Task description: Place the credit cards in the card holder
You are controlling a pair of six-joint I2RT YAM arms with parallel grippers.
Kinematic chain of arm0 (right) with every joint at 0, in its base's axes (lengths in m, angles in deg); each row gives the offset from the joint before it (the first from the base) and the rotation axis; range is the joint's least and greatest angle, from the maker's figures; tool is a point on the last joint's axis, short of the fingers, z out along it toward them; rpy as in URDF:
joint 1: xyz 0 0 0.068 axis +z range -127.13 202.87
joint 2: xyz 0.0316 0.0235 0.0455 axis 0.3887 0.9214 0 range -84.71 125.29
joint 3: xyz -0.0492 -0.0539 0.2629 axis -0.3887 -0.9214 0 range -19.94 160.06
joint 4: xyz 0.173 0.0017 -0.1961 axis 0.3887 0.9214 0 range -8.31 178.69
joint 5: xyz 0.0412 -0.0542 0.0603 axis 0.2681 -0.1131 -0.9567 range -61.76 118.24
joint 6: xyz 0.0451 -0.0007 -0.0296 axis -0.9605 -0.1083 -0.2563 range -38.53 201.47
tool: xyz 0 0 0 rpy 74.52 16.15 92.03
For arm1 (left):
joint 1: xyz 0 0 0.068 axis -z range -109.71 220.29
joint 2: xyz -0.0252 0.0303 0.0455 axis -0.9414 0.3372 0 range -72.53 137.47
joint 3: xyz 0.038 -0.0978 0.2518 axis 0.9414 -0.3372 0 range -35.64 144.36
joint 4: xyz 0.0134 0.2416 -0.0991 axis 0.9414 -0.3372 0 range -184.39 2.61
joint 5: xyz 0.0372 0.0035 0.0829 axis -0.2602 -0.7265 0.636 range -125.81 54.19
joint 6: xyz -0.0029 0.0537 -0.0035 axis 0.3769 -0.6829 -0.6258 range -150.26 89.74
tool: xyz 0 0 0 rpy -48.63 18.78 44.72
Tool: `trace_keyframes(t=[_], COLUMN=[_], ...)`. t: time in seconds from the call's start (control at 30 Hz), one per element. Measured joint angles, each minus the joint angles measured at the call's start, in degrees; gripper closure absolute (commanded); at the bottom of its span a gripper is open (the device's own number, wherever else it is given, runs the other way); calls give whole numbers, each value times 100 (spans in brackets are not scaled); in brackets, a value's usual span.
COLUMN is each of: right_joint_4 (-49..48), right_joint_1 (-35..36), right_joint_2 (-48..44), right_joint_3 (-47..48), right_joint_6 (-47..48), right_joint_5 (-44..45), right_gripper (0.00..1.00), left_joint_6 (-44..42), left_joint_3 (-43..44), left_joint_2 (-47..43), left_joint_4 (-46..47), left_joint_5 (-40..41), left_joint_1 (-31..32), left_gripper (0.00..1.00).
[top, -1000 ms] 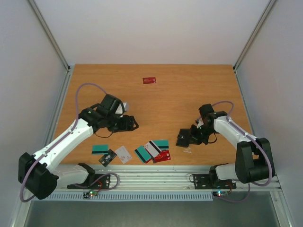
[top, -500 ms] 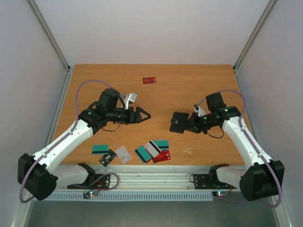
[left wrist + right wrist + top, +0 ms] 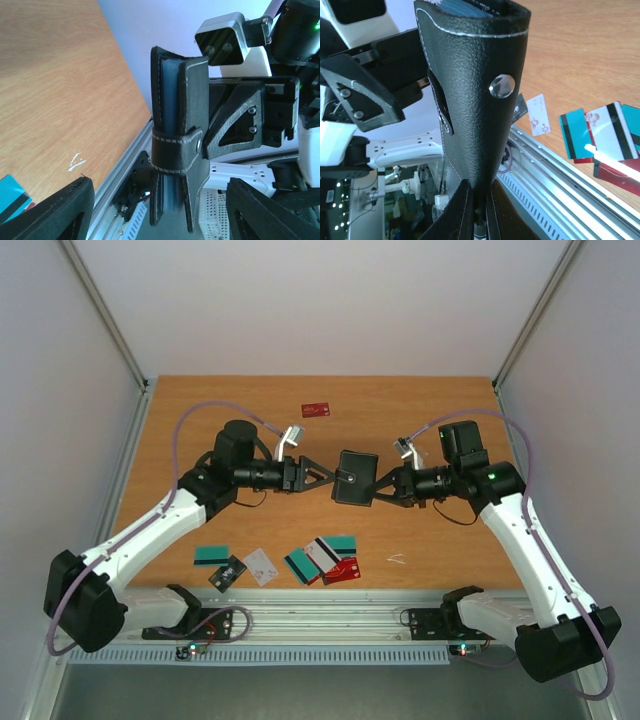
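One card holder [image 3: 356, 477]: aloft between the arms, right gripper [image 3: 380, 486] clamped on its edge.
Left gripper [image 3: 326, 478]: jaws wide, either side of it.
Left wrist view: strap [image 3: 175, 150] wrapped round, blue lining.
Right wrist view: metal snap stud [image 3: 501, 85].
Credit cards [image 3: 325, 558]: flat on the table [image 3: 200, 420], most near the near edge.

Bright, even light, faint shadows; the card holder [image 3: 470, 100] is sharp (background behind it soft).

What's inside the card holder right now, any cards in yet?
In the card holder, only blue lining shows between its black covers. The covers hide the pockets, so whether any cards are in cannot be told.
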Motion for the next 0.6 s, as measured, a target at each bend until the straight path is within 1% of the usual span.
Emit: trace_keyframes(t=[0.13,0.23,0.3,0.4,0.43,0.53,0.57,0.6], right_joint_4=[-212,-302,-358,-426,-446,-476,-476,-472], right_joint_1=[109,188,245,284,286,299,299,299], right_joint_2=[-52,-55,-55,-55,-55,-55,-55,-57], right_joint_3=[22,22,22,24,26,33,33,35], right_joint_6=[-136,-199,-225,-238,-247,-251,-251,-251], right_joint_5=[-179,-232,-243,-251,-251,-254,-254,-245], right_gripper=[99,99,99,99,99,99,94,87], left_joint_6=[269,496,627,809,844,925,942,960], left_joint_3=[-48,-70,-81,-90,-92,-96,-101,-101], left_joint_2=[48,66,87,153,175,221,225,227], left_joint_4=[518,892,1128,1377,1429,1532,1558,1565], left_joint_5=[-170,-293,-378,-481,-498,-527,-522,-522], left_joint_1=[22,24,26,46,61,98,105,103], left_gripper=[36,44,51,65,74,95,99,100])
